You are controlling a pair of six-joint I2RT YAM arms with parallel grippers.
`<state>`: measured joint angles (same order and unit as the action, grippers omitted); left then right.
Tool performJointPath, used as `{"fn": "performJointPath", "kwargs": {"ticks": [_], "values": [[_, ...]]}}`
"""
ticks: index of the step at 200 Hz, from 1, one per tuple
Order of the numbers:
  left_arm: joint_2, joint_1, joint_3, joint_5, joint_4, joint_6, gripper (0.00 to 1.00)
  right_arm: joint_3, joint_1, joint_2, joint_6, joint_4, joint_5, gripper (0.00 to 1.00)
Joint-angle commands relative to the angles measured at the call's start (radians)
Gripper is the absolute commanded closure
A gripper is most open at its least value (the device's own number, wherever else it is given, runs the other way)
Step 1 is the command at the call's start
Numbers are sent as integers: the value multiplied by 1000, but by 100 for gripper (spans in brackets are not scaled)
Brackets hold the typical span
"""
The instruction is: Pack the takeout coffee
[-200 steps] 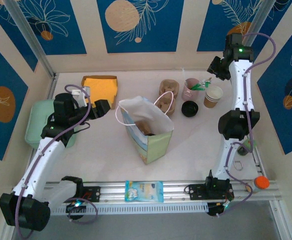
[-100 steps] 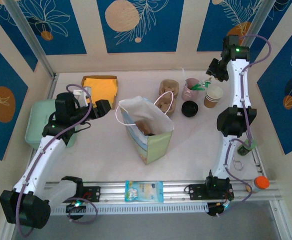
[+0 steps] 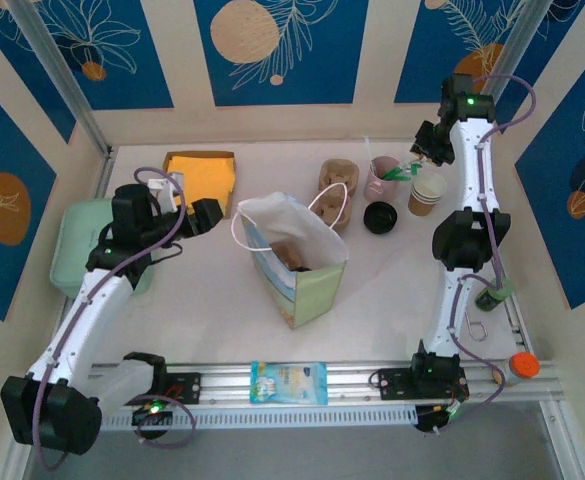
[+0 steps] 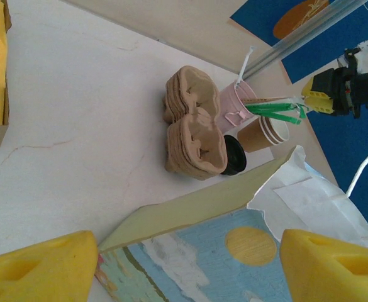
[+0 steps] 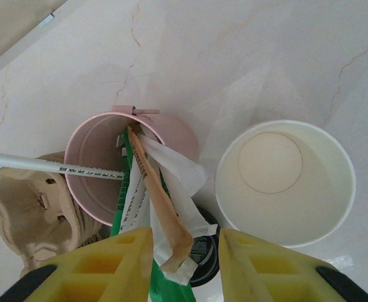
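Loose black lids lie right of the paper bag [image 3: 294, 258]. In the left wrist view the black lids peek from behind the cardboard cup carriers [image 4: 193, 132]. My left gripper [image 3: 198, 214] is open, left of the bag, its yellow fingers [image 4: 39, 267] framing the bag's printed side [image 4: 234, 245]. High at the back right my right gripper [image 3: 428, 146] hangs open over the pink utensil cup [image 5: 95, 151] and the lidless cup [image 5: 284, 182]. Below it the black lids are partly hidden by wrappers.
The pink utensil cup [image 3: 382, 178], lidless cup [image 3: 427, 194] and cup carriers [image 3: 337, 186] crowd round the black lids. A box with yellow contents [image 3: 200, 176] sits at the back left, a mint container [image 3: 77, 245] at the left edge. A snack packet [image 3: 288, 382] lies on the front rail.
The right arm has come down slightly, bringing its gripper nearer above the pink cup. The left arm has hardly moved.
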<state>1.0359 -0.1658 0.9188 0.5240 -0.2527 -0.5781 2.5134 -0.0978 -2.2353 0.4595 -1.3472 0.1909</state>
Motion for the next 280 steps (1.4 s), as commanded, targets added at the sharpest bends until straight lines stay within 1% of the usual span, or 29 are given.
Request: {"fn": "performJointPath", "kwargs": {"ticks": [1, 30, 54, 76, 97, 130, 199, 253, 280], "values": [[5, 10, 8, 19, 26, 6, 24, 17, 8, -22, -2, 1, -16, 67], [10, 10, 9, 16, 26, 6, 24, 23, 12, -27, 1, 6, -13, 72], [13, 10, 11, 16, 26, 4, 24, 28, 15, -27, 5, 8, -14, 79], [13, 9, 17, 15, 23, 7, 24, 39, 18, -27, 5, 4, -15, 81], [12, 9, 24, 14, 16, 9, 24, 48, 19, -26, 7, -3, -15, 86], [7, 9, 28, 11, 9, 14, 24, 72, 22, -11, 9, -20, -5, 91], [-9, 9, 50, 1, -19, 33, 24, 99, 40, 72, -2, -46, 5, 91], [-14, 9, 60, -4, -34, 47, 24, 95, 100, 160, -33, -64, 102, 91], [-20, 9, 63, -9, -47, 57, 24, 92, 133, 204, -52, -73, 187, 92]]}}
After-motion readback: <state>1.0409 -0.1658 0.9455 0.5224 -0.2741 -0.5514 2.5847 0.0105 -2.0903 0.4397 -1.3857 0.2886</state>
